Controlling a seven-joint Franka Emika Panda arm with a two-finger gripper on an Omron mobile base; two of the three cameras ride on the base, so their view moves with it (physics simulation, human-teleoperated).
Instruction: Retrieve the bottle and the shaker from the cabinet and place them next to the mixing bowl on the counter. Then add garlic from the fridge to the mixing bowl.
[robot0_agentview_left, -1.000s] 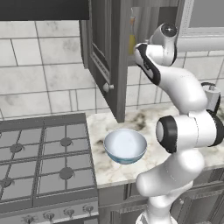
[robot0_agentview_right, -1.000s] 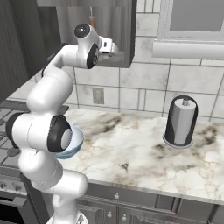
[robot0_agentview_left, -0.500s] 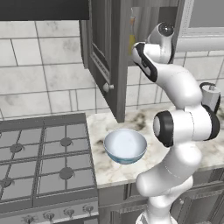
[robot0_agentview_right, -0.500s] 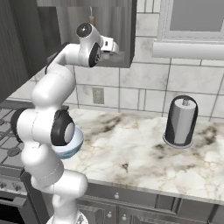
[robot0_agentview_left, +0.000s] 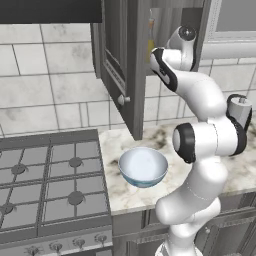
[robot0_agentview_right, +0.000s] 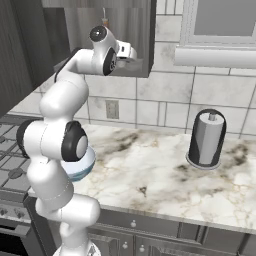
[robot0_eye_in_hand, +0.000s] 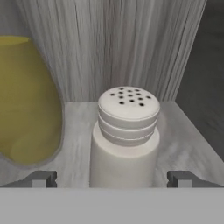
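My pincer (robot0_eye_in_hand: 111, 178) reaches up into the open wall cabinet (robot0_agentview_left: 125, 60), jaws spread wide, holding nothing. In the hand view the 2 fingertips (robot0_eye_in_hand: 40, 178) stand on either side of the white shaker (robot0_eye_in_hand: 125, 135), apart from its body on both sides.

Shaker: upright on the grey wood cabinet shelf (robot0_eye_in_hand: 183, 144), perforated cap on top, centred between my fingertips. Cabinet's grained back wall behind it.

Bottle (robot0_eye_in_hand: 26, 100): yellow, rounded, just beside the shaker to its left in the hand view, on the same shelf. A narrow gap shows between the 2. In the left base view a sliver of yellow bottle (robot0_agentview_left: 150, 42) shows inside the cabinet, beside my wrist.

Mixing bowl (robot0_agentview_left: 143, 166): pale blue, on the marbled counter (robot0_agentview_right: 160, 175), near the stove (robot0_agentview_left: 47, 185) edge, below the cabinet door. In the right base view my arm hides most of it; only its right side shows.

Paper towel holder (robot0_agentview_right: 206, 139) stands on the counter well to the right, near the tiled wall.
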